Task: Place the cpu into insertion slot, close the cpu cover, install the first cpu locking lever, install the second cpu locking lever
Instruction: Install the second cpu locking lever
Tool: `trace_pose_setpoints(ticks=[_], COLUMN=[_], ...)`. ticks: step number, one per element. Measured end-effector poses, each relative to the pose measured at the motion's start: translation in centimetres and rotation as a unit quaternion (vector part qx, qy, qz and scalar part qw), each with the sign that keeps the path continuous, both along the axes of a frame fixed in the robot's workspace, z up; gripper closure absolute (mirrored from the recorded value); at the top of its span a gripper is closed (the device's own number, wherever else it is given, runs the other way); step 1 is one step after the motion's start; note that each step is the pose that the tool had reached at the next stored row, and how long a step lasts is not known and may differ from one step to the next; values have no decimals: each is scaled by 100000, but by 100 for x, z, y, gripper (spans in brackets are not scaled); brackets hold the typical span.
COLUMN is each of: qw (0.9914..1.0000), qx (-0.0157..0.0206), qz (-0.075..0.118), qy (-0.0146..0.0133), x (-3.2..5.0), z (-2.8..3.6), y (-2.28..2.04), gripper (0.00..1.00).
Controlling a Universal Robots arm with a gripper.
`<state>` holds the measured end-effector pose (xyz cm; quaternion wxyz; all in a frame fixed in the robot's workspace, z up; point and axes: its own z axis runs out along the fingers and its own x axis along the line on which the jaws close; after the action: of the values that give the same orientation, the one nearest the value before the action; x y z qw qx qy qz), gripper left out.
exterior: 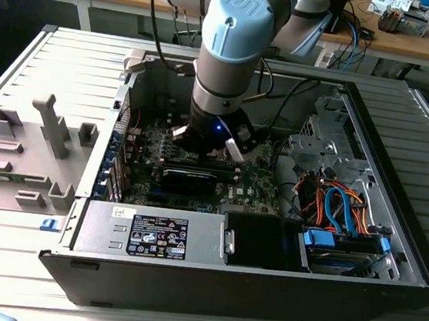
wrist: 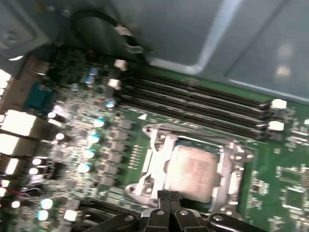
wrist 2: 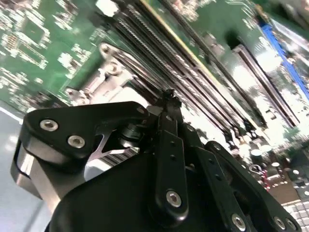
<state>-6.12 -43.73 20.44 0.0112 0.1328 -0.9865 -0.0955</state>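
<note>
One square silver-grey cpu (wrist: pixel 193 171) seated within silvery metal cpu cover (wrist: pixel 155 157).

Your exterior view looks down from high and well back at the open computer case (exterior: pixel 268 236) lying on the worktop (exterior: pixel 23 69), taking in the whole case with the arm (exterior: pixel 231 46) reaching into its middle. Your first wrist view rides close above the motherboard (wrist: pixel 96 140), facing down past the gripper (wrist: pixel 168 197) at the insertion slot (wrist: pixel 190 166) and the memory slots (wrist: pixel 193 104) beside it. Your second wrist view sits nearer still, peering over the gripper (wrist 2: pixel 169 99) body at a steep tilt. Both wrist views share those memory slots (wrist 2: pixel 207 67) and the green motherboard (wrist 2: pixel 43 34).
</note>
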Motion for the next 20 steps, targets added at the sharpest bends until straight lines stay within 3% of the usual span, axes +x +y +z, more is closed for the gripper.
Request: trace_pose_setpoints(ticks=[2, 3, 4, 6, 13, 14, 18, 20], qw=[100000, 100000, 99998, 99989, 99867, 99830, 99761, 99749], qx=[-90, -275, -674, -1466, -5149, -5821, -6913, -7075], qz=[-6, -3, -18, -4, -4, -6, -4, 1], qy=[34, 42, 43, 41, 37, 39, 45, 42], x=[53, 87, 108, 120, 132, 135, 139, 140], z=[1, 1, 1, 9, 59, 74, 132, 171], y=[31, 75, 128, 185, 339, 377, 419, 422], gripper=[89, 89, 89, 89, 89, 89, 89, 89])
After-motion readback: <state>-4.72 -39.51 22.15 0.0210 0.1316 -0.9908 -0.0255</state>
